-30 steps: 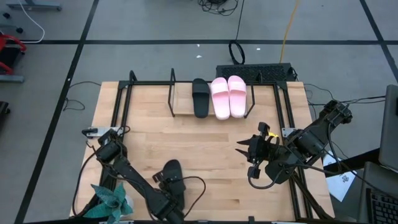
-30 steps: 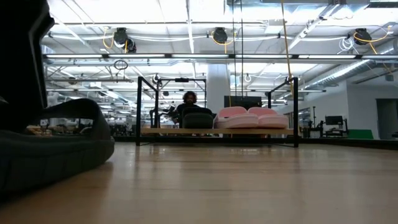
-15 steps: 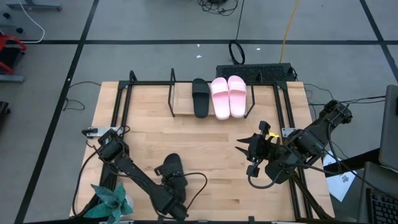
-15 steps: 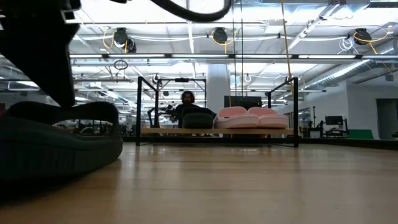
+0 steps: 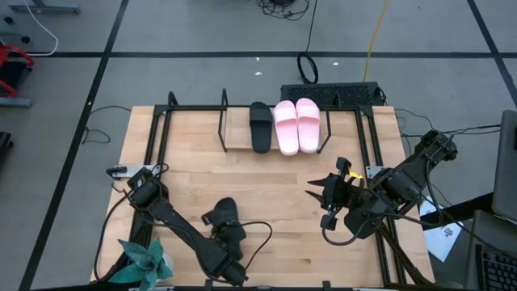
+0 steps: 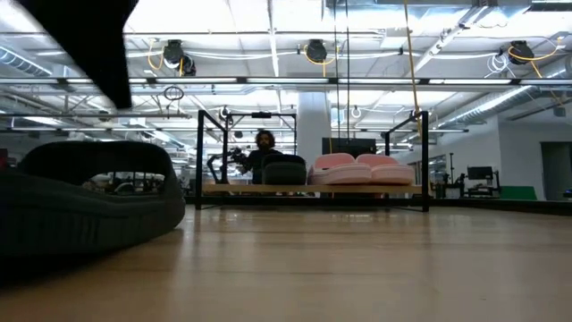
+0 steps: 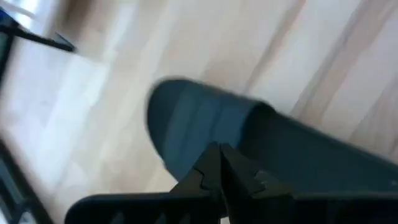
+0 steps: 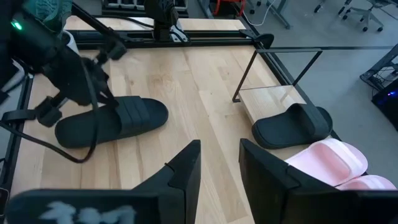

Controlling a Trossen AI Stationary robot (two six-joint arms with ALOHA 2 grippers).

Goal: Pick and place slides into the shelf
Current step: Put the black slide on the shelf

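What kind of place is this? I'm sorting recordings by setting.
Probably a robotics lab or workshop in a large industrial hall: a wooden table on a taped concrete floor, exposed ceiling ducts and strip lights, and other rigs and a seated person beyond the table.

Grey floor, black tape lines — ceiling lights, perhaps fluorescent.

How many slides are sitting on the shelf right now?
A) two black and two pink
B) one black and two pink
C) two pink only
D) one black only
B: in the high view the shelf holds one black slide beside the pink pair, while the other black slide lies on the table by the left gripper.
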